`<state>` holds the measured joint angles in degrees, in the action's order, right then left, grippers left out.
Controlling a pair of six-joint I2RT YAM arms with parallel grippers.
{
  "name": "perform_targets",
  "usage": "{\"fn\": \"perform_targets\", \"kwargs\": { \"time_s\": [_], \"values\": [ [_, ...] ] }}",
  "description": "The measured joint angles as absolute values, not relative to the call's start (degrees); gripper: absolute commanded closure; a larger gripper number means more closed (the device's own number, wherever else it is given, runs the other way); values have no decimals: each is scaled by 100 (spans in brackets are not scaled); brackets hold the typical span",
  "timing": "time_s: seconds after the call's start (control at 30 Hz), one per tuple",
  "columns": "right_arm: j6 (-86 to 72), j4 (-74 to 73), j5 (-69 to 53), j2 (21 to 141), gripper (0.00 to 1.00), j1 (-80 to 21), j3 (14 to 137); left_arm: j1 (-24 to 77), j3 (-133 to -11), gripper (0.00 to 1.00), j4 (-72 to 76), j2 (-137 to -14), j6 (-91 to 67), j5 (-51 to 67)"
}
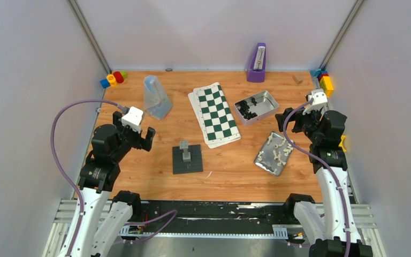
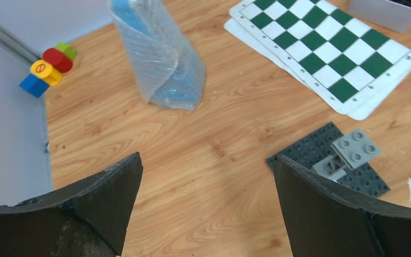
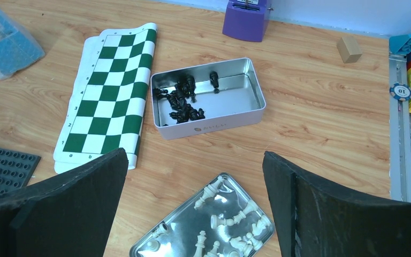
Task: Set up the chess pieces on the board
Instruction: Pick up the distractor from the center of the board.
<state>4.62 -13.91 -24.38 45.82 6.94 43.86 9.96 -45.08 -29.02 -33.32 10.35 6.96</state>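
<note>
The board [image 1: 217, 113] lies folded in half on the wooden table, its green and white checks facing up, and it also shows as the board [image 2: 326, 51] and the board [image 3: 109, 91]. No pieces stand on it. The cream-white chess pieces [image 1: 278, 150] lie jumbled in a shallow metal tray [image 1: 266, 161]; in the right wrist view these pieces [image 3: 208, 193] sit just below my right gripper [image 3: 195, 155]. That right gripper [image 1: 295, 120] is open and empty. My left gripper [image 1: 141, 137] hovers left of the board, open and empty, over bare wood [image 2: 206, 160].
Black pieces [image 3: 183, 101] fill a metal tin [image 3: 214, 126] beside the board. A dark grey plate with a post [image 1: 187, 158] sits near the left gripper. A bubble-wrapped blue item [image 1: 155, 99], a purple box [image 1: 256, 63], a wooden cube [image 3: 349, 49] and toy blocks [image 1: 112, 78] line the back.
</note>
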Motion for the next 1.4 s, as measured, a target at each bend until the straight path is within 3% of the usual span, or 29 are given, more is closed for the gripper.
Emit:
{"fn": "perform_targets", "kwargs": {
  "time_s": [0.27, 0.67, 1.03, 1.4],
  "values": [
    [486, -1391, -2526, 4600, 0, 694, 4305, 1146, -5286, 0, -3704, -3745, 1466, 1632],
    [593, -1385, -2659, 4613, 0, 694, 4198, 2882, -6576, 0, -4322, -6055, 1728, 1527],
    [637, -1345, -2766, 4611, 0, 694, 4198, 3570, -6764, 0, -4525, -7535, 1702, 1160],
    [663, -1345, -2864, 4617, 0, 694, 4193, 3712, -6761, 2, -4615, -7837, 1712, 1175]
  ]
}}
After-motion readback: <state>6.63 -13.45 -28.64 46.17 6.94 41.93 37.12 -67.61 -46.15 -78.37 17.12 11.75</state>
